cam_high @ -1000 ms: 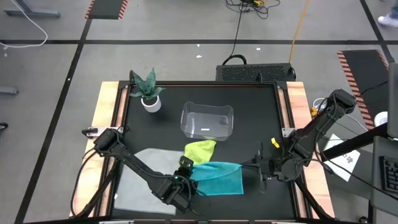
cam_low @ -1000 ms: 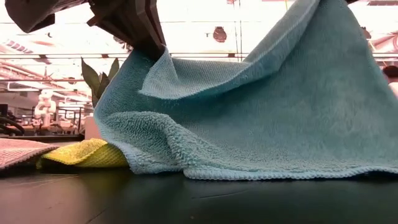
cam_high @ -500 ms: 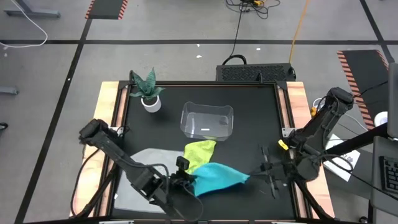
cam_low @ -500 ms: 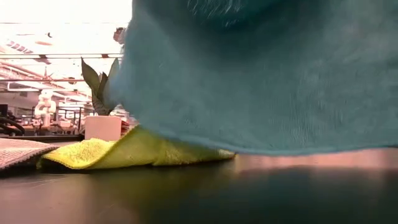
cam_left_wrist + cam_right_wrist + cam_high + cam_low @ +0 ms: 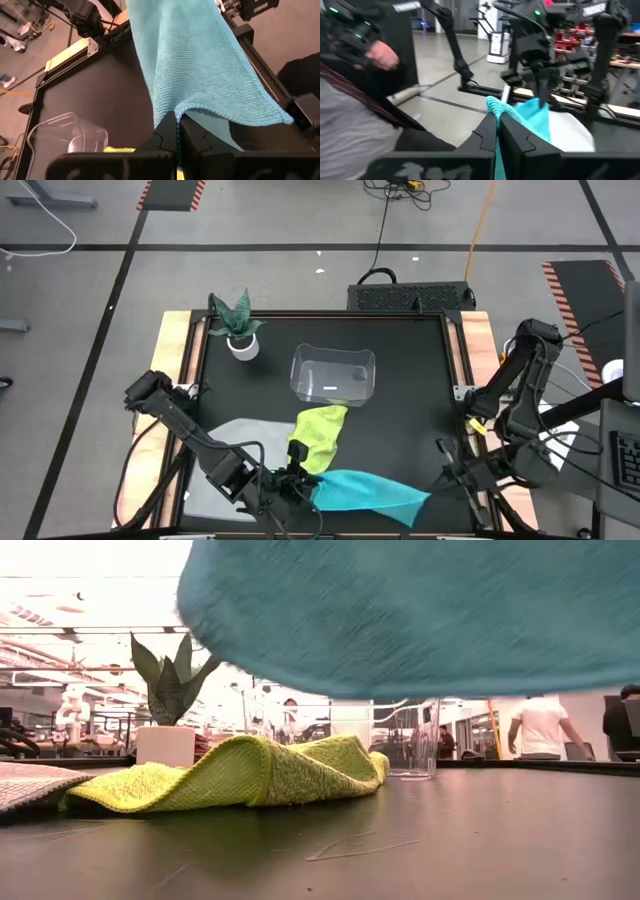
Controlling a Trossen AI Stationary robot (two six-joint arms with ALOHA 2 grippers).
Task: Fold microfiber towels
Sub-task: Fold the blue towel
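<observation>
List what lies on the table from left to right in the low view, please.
Grey towel → potted plant → yellow-green towel → clear plastic bin. The teal towel hangs above, so it has no place in the order.

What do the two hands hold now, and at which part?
Both hold the teal towel: left hand pinches one edge, right hand the opposite end, stretched clear of the table.

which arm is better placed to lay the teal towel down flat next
Neither alone. The left gripper and right gripper are each shut on an end of the teal towel, stretched clear of the table between them. They would likely lower together.
</observation>
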